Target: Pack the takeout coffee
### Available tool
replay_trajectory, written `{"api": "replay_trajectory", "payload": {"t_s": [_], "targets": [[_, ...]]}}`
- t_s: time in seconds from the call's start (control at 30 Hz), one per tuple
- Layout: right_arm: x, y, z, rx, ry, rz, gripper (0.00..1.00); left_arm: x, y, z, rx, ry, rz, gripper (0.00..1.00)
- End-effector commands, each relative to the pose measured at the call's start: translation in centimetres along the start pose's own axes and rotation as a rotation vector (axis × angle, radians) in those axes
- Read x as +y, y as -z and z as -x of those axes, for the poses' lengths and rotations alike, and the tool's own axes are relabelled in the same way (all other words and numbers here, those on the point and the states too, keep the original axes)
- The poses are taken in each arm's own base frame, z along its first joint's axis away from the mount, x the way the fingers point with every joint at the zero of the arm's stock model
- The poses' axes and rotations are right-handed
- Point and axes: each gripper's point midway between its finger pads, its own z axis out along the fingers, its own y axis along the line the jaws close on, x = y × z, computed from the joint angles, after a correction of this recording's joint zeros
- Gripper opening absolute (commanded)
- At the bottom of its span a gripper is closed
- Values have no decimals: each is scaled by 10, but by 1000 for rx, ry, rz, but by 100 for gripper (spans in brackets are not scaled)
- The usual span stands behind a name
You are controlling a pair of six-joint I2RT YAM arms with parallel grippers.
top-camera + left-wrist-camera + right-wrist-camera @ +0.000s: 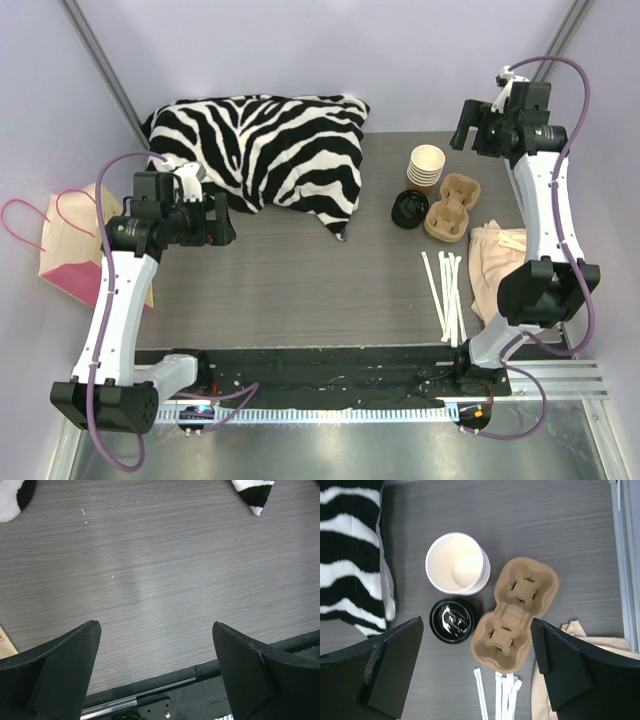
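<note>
We found the left hand and right hand both released and empty, with the takeout coffee just left of the cup carrier, crowded by the stacked cups, which we judged a wide descent could topple.

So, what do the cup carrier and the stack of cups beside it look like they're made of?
Cup carrier: probably moulded paper pulp; matte tan, soft rounded edges, slightly rough surface. Stack of cups: paper, possibly coated; smooth cream inside, thin rolled rims layered at the edge.
</note>
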Motion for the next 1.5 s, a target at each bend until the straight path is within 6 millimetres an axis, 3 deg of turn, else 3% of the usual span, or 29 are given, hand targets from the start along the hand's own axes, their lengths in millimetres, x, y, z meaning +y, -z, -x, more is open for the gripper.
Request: {"api": "replay_trajectory", "payload": {"t_s": [0.0, 0.23, 0.63, 0.87, 1.23, 1.37, 1.47], "targets": [[1, -10, 43, -117, -82, -22, 97, -6, 5, 25, -82, 2, -17, 100], [3, -48, 41, -83, -77, -72, 76, -6, -1, 25, -58, 26, -19, 100], [4, -102, 13, 7, -70, -128, 61, -6, -6, 27, -46, 38, -21, 100], [3, -118, 4, 37, -61, -136, 53, -7, -8, 27, -43, 43, -28, 100], [5, -136, -9, 79, -64, -121, 50, -7, -11, 26, -34, 45, -32, 100], [7, -140, -12, 88, -68, -112, 43, -8, -11, 26, -35, 43, -37, 100], [8, -142, -12, 91, -68, -106, 32, -8, -12, 25, -31, 46, -35, 100]]}}
